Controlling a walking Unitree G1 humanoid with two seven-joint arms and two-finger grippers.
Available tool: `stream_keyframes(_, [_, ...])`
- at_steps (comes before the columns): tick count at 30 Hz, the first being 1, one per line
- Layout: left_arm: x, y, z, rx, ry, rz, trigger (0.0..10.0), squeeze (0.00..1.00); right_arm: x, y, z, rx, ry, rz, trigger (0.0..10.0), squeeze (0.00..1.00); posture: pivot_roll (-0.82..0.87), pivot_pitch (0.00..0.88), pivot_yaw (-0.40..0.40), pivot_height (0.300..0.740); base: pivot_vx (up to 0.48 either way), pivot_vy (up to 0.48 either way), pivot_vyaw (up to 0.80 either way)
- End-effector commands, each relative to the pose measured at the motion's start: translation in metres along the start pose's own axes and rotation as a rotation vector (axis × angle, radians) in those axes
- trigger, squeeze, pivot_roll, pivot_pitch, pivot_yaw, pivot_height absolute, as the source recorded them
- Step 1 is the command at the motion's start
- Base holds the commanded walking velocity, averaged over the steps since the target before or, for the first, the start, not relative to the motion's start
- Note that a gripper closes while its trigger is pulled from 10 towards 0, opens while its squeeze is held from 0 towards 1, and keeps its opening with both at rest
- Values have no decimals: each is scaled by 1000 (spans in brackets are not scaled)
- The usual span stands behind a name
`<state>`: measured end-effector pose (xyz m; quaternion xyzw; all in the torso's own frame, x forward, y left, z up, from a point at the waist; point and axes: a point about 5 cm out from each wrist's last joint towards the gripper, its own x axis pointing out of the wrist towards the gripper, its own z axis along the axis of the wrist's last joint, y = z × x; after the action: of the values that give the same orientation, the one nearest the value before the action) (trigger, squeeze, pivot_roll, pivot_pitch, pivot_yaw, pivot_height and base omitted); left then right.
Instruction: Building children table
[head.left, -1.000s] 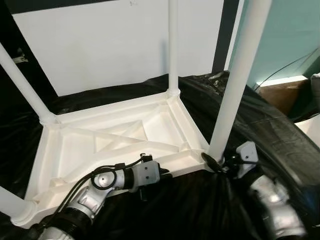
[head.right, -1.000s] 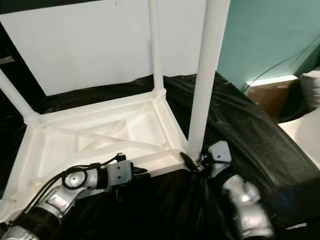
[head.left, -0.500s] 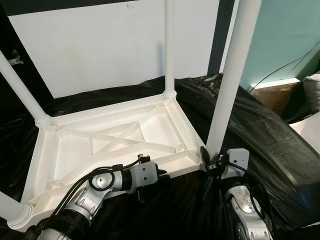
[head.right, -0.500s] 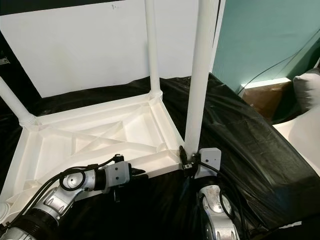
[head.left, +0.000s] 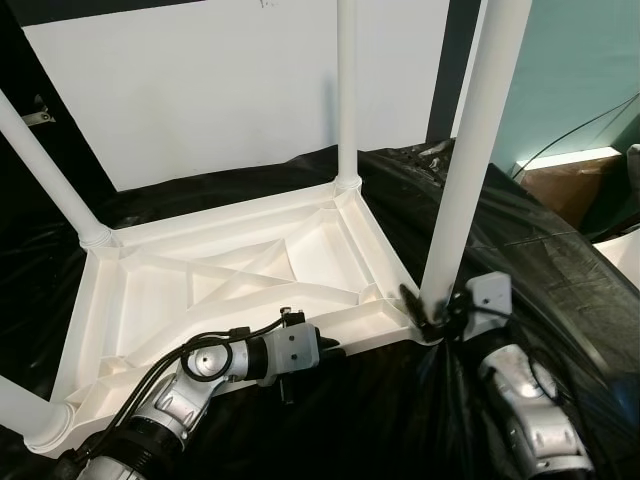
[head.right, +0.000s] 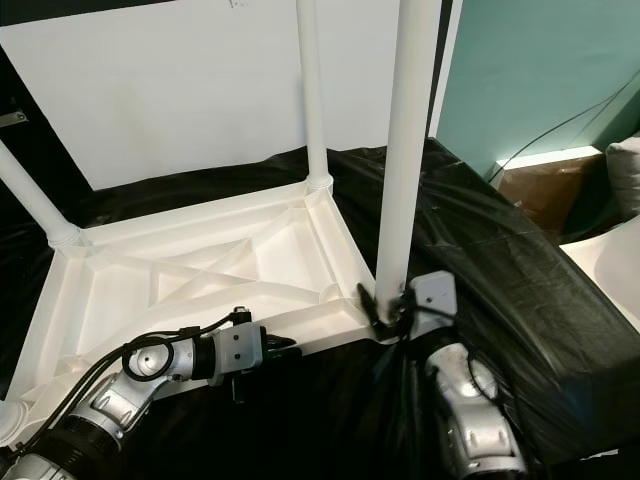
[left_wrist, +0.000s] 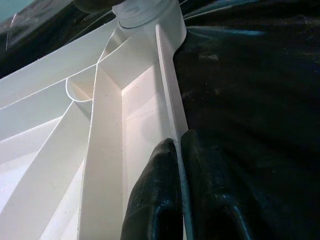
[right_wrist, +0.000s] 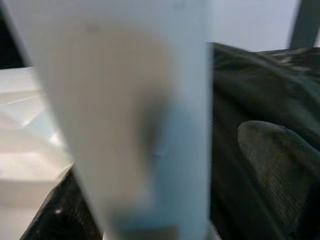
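Note:
A white plastic children's table (head.left: 230, 275) lies upside down on a black sheet, its legs pointing up. My left gripper (head.left: 335, 350) is shut on the table's near rim (left_wrist: 167, 75), one finger on each side of the thin wall. My right gripper (head.left: 425, 305) is open around the base of the near right leg (head.left: 470, 150), where it meets the corner socket. In the right wrist view the leg (right_wrist: 130, 115) stands close between the black fingers (right_wrist: 270, 150). The far right leg (head.left: 346, 90), far left leg (head.left: 45, 165) and near left leg (head.left: 20, 410) stand in their corners.
A black sheet (head.left: 540, 260) covers the raised surface and bulges to the right of the table. A white panel (head.left: 200, 90) stands behind, with a teal wall (head.left: 580, 70) at the right. A cardboard box (head.left: 565, 185) and a white object (head.left: 625, 245) sit at the far right.
My right wrist has turned slightly beside the near right leg's base, still at the leg. The left gripper stays on the rim. The camera has shifted slightly.

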<state>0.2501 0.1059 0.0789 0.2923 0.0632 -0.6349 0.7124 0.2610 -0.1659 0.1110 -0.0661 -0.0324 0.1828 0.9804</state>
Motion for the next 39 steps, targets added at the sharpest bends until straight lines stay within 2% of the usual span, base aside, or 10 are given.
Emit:
stream_keyframes(1, [2,-51,-50,-185,217,-208,10000,0,1,3,-3,24,12,17,10000,0,-35,9,-4,740,0,0,0])
stream_keyframes(7, [2,-51,-50,-185,217,-208,10000,0,1,3,-3,24,12,17,10000,0,-35,9,-4,740,0,0,0])
stream_keyframes(8, [3,-50,-50,-183,217,-210,10000,0,0,2,-1,-2,25,141,10000,0,-39,6,-2,740,0,0,0])
stream_keyframes(9, [3,-50,-50,-182,217,-207,10000,0,1,-5,1,-67,61,317,7765,0,-27,0,-14,740,0,0,0])
stream_keyframes(10, [4,-49,-50,-181,217,-204,10000,0,1,-10,2,-111,94,430,7765,0,-27,0,-14,740,0,0,0])
stream_keyframes(13, [4,-49,-50,-182,217,-201,10000,0,2,-15,3,-142,120,497,6980,0,-23,0,-16,740,0,0,0])
stream_keyframes(15, [4,-50,-51,-188,216,-196,10000,0,4,-21,2,-134,165,559,0,0,-14,2,-18,740,0,0,0])
stream_keyframes(34, [3,-51,-51,-190,219,-193,10000,0,5,-29,-1,-94,206,618,0,0,-14,4,-9,740,0,0,0])
stream_keyframes(37, [3,-51,-50,-188,216,-197,10000,0,11,-19,-1,-14,76,365,0,0,-20,4,-9,740,0,0,0])
stream_keyframes(39, [3,-51,-50,-188,216,-197,10000,0,11,-19,-1,-14,76,365,0,0,-20,4,-9,740,0,0,0])
